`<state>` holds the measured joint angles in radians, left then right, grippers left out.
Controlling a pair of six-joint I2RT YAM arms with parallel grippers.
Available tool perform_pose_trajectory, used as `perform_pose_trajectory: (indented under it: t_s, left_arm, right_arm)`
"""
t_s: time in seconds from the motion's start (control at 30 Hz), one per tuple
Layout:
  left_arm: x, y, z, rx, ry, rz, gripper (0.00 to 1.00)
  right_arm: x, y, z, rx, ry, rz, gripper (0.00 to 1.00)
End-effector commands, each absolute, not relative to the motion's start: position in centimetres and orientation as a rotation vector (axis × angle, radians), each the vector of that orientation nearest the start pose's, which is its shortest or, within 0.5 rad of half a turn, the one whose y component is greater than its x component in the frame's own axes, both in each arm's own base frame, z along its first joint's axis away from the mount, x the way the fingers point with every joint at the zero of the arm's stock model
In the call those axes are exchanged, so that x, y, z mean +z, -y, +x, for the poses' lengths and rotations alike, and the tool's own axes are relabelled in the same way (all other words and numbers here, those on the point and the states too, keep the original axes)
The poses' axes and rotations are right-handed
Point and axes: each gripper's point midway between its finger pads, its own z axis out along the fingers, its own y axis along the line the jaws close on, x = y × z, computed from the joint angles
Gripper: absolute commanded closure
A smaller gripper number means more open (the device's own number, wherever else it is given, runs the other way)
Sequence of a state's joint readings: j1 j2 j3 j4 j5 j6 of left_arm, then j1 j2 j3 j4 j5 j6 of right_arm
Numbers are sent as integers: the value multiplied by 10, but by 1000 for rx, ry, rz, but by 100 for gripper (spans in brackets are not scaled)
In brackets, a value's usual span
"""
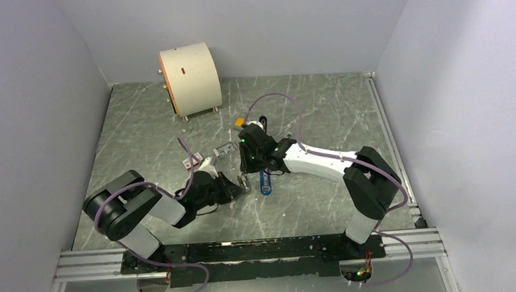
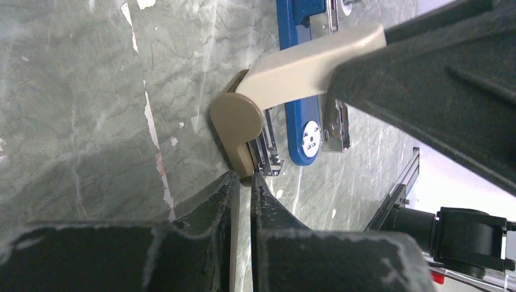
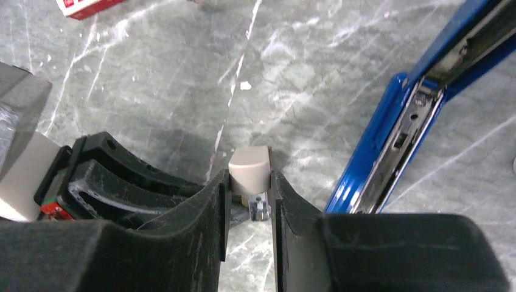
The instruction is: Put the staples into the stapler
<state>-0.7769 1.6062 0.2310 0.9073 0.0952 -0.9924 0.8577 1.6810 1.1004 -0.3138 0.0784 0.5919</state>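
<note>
**Top view.** The stapler [image 1: 265, 181] lies on the table [image 1: 321, 115] at mid-field, directly ahead of you. Your left gripper [image 2: 243, 180] sits just left of it, and your right gripper [image 3: 249, 185] is just behind that. The raised top arm of a small beige stapler sits between the right gripper's fingers, with the blue stapler to its right. Behind the left gripper lie a small box [image 1: 190, 162] and a bracket [image 1: 225, 149]. A drum [image 1: 190, 79] stands far back on the left.
</note>
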Motion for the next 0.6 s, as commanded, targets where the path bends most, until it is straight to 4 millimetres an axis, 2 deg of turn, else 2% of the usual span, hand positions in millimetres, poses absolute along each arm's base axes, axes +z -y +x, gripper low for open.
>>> perform_pose_trajectory:
  t_s: [0.0, 0.2, 0.33, 0.57]
  left_arm:
    - [-29, 260, 176, -1014, -2452, -118, 94]
    - [-31, 258, 177, -998, -2454, -126, 94]
    - [-30, 257, 178, -996, -2450, -139, 93]
    - [-21, 258, 184, -986, -2437, -181, 80]
  right_arm:
    - [84, -338, 294, 531, -2409, -338, 70]
    - [75, -341, 304, 489, -2379, -388, 68]
    - [68, -340, 302, 491, -2398, -379, 66]
    - [75, -331, 287, 528, -2410, -356, 44]
